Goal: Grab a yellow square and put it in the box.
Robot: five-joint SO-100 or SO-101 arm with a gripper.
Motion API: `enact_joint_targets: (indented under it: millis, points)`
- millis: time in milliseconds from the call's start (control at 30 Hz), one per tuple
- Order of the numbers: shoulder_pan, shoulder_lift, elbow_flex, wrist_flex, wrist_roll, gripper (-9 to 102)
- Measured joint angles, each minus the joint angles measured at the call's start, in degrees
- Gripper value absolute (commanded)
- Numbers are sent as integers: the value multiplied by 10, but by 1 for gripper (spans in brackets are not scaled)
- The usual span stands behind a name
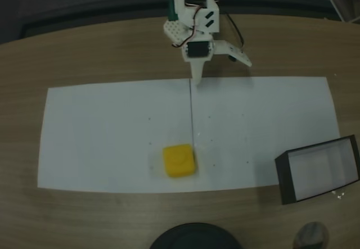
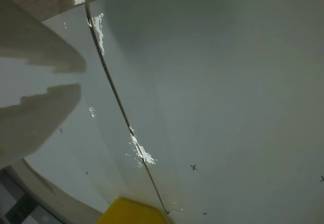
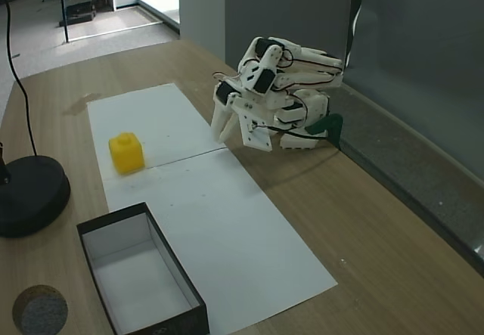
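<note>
I see the small bright yellow rounded block (image 1: pixel 179 160) on the white paper sheet (image 1: pixel 101 136), well left of the dark-walled open cardboard box (image 1: pixel 318 169). My white plastic gripper (image 1: pixel 198 80) hangs beyond the block, jaws parted, holding nothing.

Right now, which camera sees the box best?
A fixed view from the side shows the box best: you see all its walls and pale, empty inside. In a fixed view from above, the box sits near the right edge, smaller and darker.
</note>
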Motion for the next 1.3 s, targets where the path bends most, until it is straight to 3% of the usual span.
enact_joint_targets:
  millis: [700,867,1033,1167,1300]
  points:
    - [-2,0,-1,0,4,0]
    - [14,-5,-29,-84,4,1]
    - [30,-12,-113,-148,-49,16]
    - [31,-23,-179,-158,-15,32]
    - [40,-93,-256,-158,2,34]
